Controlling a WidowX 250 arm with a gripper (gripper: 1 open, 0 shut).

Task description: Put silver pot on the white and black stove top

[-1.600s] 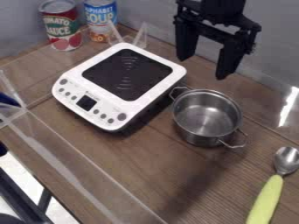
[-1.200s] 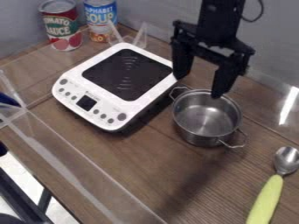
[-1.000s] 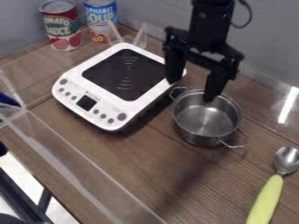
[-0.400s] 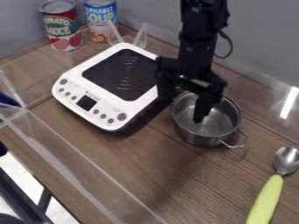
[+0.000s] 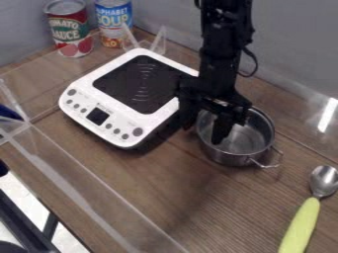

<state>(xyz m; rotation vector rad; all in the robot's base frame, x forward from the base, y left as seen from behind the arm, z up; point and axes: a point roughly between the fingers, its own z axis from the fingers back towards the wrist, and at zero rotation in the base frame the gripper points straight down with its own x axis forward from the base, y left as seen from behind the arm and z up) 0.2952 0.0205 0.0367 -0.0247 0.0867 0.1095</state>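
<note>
The silver pot (image 5: 242, 141) stands on the wooden table just right of the white and black stove top (image 5: 136, 87), close to its right edge. My gripper (image 5: 220, 123) points straight down into the pot's left side. One finger is outside the left rim and the other is inside the bowl. The jaws stand narrower than earlier, with a gap still showing around the rim. The pot rests flat on the table.
Two cans (image 5: 69, 25) stand at the back left behind the stove. A spoon with a yellow-green handle (image 5: 307, 213) lies at the front right. A clear plastic barrier (image 5: 79, 168) runs along the front and left.
My gripper came down from above the pot until its fingers straddle the left rim, and the jaws have narrowed. The pot has moved slightly.
</note>
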